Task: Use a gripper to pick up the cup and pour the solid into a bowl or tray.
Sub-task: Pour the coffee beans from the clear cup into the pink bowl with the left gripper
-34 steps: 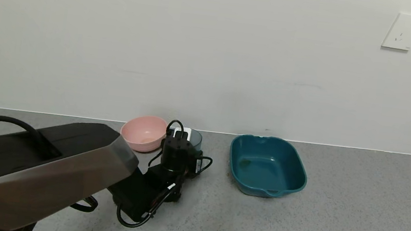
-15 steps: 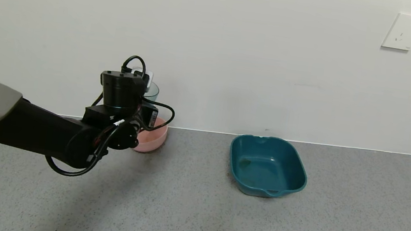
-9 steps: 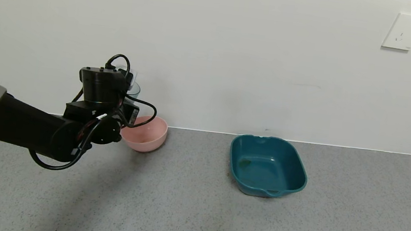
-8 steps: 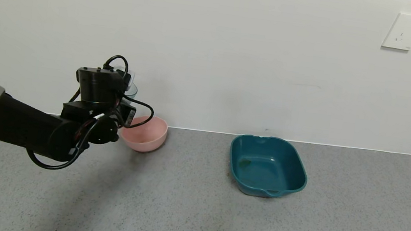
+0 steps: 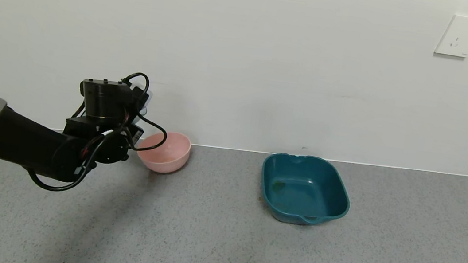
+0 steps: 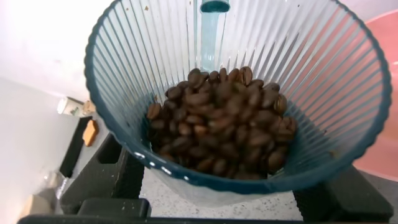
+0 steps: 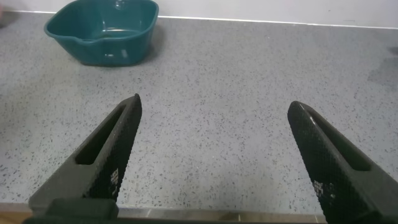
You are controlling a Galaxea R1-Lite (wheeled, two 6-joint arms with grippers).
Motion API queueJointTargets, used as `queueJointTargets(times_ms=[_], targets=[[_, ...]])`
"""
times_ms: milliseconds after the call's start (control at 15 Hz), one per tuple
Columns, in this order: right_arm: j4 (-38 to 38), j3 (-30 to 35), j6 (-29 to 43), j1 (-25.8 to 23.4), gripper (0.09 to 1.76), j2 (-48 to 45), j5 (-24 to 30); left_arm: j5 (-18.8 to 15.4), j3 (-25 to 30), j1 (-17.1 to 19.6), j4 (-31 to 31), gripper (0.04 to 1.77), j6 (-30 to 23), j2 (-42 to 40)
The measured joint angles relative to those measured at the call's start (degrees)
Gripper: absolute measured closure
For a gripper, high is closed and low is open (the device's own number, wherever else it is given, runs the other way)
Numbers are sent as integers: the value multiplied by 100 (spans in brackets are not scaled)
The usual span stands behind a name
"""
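Observation:
My left gripper (image 5: 139, 101) is shut on the cup (image 6: 124, 93), a ribbed translucent teal-grey cup, and holds it in the air just left of the pink bowl (image 5: 167, 153). In the head view the black wrist hides almost all of the cup. In the left wrist view the cup fills the picture and holds the solid (image 6: 221, 121), a heap of dark-brown beans. The black fingers (image 6: 99, 180) press its sides, and the bowl's pink rim (image 6: 387, 93) shows beside it. My right gripper (image 7: 214, 143) is open and empty low over the counter.
A dark-teal squarish tray (image 5: 304, 188) stands on the grey speckled counter to the right of the bowl; it also shows in the right wrist view (image 7: 102, 31). A white wall runs close behind both, with a socket (image 5: 460, 36) at upper right.
My left arm lifted the cup off the counter from the bowl's right and carried it up and leftward over the bowl. In the last half second it moved slightly further left.

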Motion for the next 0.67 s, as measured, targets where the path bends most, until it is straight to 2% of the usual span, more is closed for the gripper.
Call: queueJointTargets(times_ms=[667], targets=[[0, 0, 2, 2, 14, 0, 2, -44, -41, 68, -50, 50, 681, 311]])
